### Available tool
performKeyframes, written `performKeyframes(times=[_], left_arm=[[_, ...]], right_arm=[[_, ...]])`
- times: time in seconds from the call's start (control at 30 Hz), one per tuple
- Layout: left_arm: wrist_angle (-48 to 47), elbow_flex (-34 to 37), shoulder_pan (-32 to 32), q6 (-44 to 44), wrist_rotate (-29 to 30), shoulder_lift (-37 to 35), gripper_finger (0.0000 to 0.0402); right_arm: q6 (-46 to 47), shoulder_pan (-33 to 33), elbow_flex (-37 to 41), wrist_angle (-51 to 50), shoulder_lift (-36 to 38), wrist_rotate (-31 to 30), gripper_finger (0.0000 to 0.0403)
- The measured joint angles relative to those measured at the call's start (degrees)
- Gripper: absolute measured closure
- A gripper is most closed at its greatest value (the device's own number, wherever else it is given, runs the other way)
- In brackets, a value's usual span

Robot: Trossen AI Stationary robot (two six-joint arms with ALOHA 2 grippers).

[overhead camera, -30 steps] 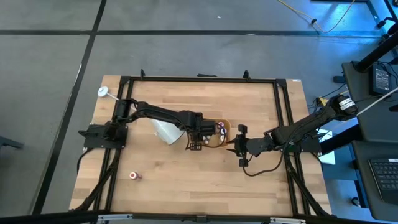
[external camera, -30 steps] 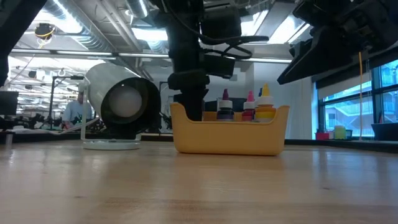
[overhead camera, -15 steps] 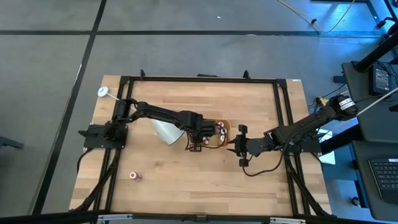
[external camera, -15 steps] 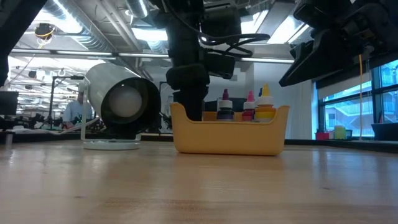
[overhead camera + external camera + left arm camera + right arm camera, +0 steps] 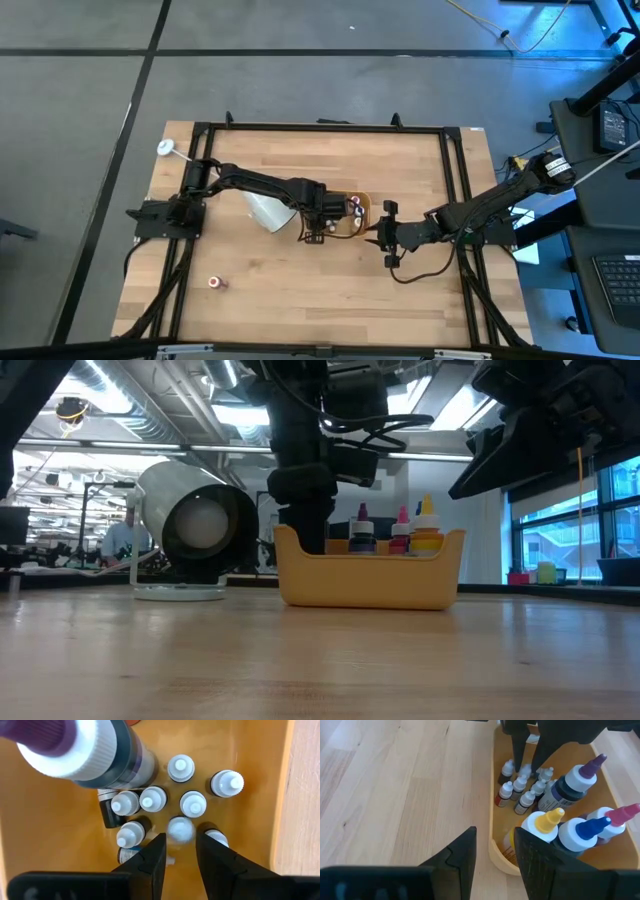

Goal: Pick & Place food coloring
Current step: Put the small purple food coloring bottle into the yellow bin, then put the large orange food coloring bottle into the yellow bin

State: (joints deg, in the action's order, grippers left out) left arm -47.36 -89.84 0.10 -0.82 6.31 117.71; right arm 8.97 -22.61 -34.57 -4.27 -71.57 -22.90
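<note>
Left end effector (image 5: 179, 851) straddles a white-capped bottle (image 5: 180, 829); labels unreadable.

1. Small white-capped food coloring bottles (image 5: 192, 803): eight caps show in a cluster just ahead of the left gripper (image 5: 180, 851) in its wrist view.
2. Larger squeeze bottles with coloured nozzles (image 5: 547, 822): four show past the right gripper (image 5: 495, 851), with purple, yellow, blue and pink tips.
3. Yellow-orange rounded plastic tray (image 5: 370, 575): one.
4. Large white cylindrical lamp (image 5: 185, 525): one, its opening facing sideways.
5. Tiny red-and-white bottle alone on the wooden table (image 5: 215, 283): one, well apart from both grippers.
</note>
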Motion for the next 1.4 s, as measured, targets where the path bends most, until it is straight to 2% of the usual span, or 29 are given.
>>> performKeyframes(times=[0.33, 0.6, 0.73, 1.0, 1.1, 1.27, 1.4], left_arm=[[-1.94, -0.02, 0.04, 0.00, 0.12, -0.81, 0.0292], [-15.10, -7.23, -0.41, 3.33, 0.64, -3.29, 0.0296], [-16.55, -7.09, -2.31, 5.33, 1.55, -7.66, 0.0295], [-19.49, -7.08, -11.55, 15.88, 2.87, -15.90, 0.0295], [-20.48, -7.08, -16.68, 20.61, 5.70, -17.30, 0.0297], [-22.16, -7.08, -24.62, 32.96, 7.94, -17.62, 0.0286], [-23.54, -7.07, -29.96, 45.03, 8.83, -17.17, 0.0259]], right_arm=[[0.00, 0.00, 0.00, 0.00, 0.00, 0.00, 0.0269], [0.01, -0.02, 0.00, -0.18, 0.00, 0.00, 0.0269], [0.47, -0.02, 0.00, -0.64, 0.00, 0.10, 0.0269], [2.97, -0.02, 0.00, -1.11, 0.00, 0.50, 0.0269], [3.01, -0.02, 0.00, -0.63, 0.00, 0.54, 0.0269], [3.39, -0.02, 0.00, 0.41, 0.00, 0.57, 0.0269], [4.22, 0.00, 0.00, 2.36, 0.00, 0.55, 0.0269]])
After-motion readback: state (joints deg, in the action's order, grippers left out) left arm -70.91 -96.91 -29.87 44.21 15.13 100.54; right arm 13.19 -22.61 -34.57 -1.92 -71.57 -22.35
